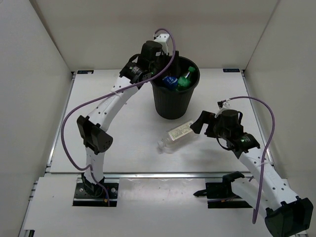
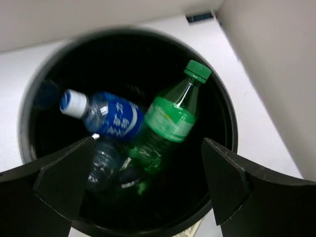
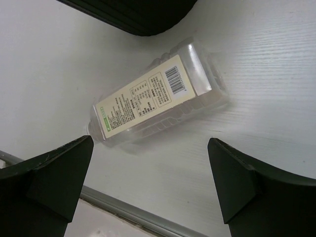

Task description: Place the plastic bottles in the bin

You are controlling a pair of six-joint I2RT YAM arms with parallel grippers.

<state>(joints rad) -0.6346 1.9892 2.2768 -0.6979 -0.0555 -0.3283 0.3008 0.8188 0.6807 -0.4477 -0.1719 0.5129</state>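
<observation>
The black bin (image 1: 173, 106) stands at the back middle of the table. Inside it lie the blue-label bottle (image 2: 108, 116) and the green-label bottle (image 2: 170, 121); both show in the top view too, the blue one (image 1: 170, 82) and the green one (image 1: 185, 80). My left gripper (image 1: 159, 63) hangs open and empty over the bin's left rim (image 2: 224, 113). The cream-label bottle (image 1: 177, 134) lies on its side on the table in front of the bin. My right gripper (image 1: 203, 123) is open just right of it; its wrist view shows that bottle (image 3: 148, 101) ahead of the jaws.
White walls enclose the table on the left, back and right. A grey rail (image 3: 133, 212) runs along the table's near edge. The bin's base (image 3: 133, 15) shows at the top of the right wrist view.
</observation>
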